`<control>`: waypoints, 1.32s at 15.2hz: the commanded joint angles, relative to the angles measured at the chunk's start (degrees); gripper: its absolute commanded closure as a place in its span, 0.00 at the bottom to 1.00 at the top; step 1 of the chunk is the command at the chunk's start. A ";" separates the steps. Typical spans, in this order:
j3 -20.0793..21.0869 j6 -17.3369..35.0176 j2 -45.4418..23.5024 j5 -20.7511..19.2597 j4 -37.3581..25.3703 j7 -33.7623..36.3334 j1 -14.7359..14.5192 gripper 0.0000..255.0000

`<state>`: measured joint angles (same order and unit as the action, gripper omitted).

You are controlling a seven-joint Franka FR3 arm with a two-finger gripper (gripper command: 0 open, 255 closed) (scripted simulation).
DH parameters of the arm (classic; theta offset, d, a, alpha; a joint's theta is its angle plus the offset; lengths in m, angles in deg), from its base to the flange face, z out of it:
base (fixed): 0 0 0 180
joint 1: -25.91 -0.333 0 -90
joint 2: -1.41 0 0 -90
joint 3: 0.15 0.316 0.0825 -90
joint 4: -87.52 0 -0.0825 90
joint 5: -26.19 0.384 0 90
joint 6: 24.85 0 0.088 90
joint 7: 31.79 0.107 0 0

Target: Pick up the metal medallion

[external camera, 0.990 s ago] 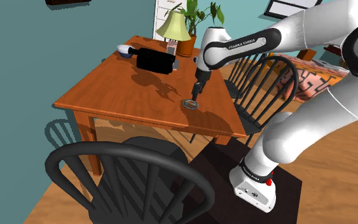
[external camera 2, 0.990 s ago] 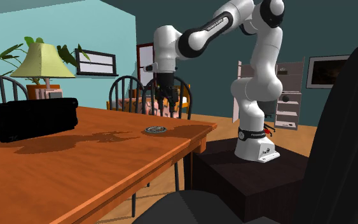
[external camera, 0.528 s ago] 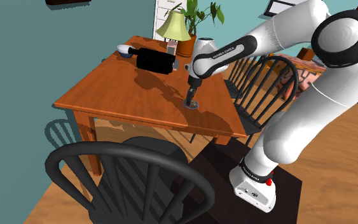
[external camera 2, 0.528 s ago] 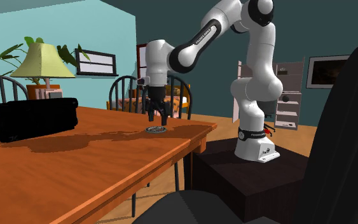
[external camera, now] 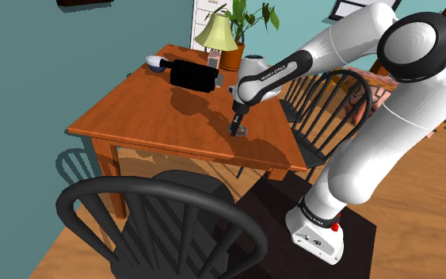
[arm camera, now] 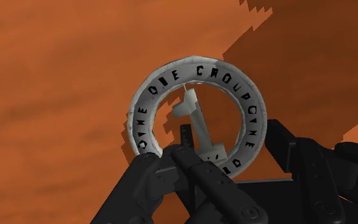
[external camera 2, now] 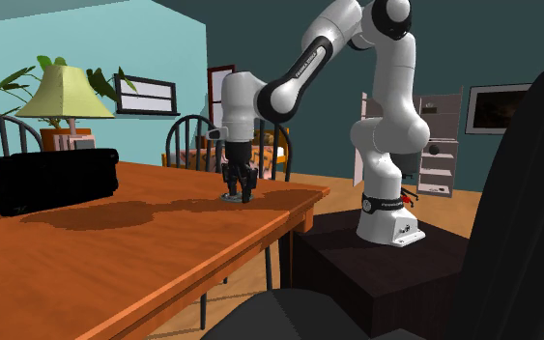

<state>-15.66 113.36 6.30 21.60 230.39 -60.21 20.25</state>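
The medallion [arm camera: 193, 113], a pale lettered ring with a bar across its hollow, is lying flat on the tabletop [external camera: 146, 111]. It is likely handling as stiff, thin, light and slippery, so its rim is offering the best hold. The claw [arm camera: 234, 146] is standing released, its fingers straddling that rim.

**Wrist view, centre:** medallion [arm camera: 193, 114], a dull grey ring of mottled, worn-looking metal with black lettering. It lies on the table [arm camera: 56, 95], orange-brown wood with faint streaky grain and a matt finish.

**Wrist view, lower edge:** gripper [arm camera: 231, 143], matt black with smooth, hard faces.

**Shoulder view, right:** arm [external camera: 387, 119], glossy white shells with soft highlights.

**Shoulder view, lower left:** chair [external camera: 118, 184], smooth black with a slight sheen.

**Shoulder view, lower right:** floor [external camera: 427, 206], light wood.
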 commanded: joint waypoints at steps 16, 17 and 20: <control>0.37 -6.69 4.37 -0.97 -2.39 0.66 0.10 1.00; 0.42 -7.53 4.88 -1.06 -2.74 0.72 0.11 1.00; 0.59 -10.06 6.31 -1.28 -3.86 0.87 0.14 1.00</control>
<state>-15.10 104.14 12.10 20.42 226.85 -59.36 20.36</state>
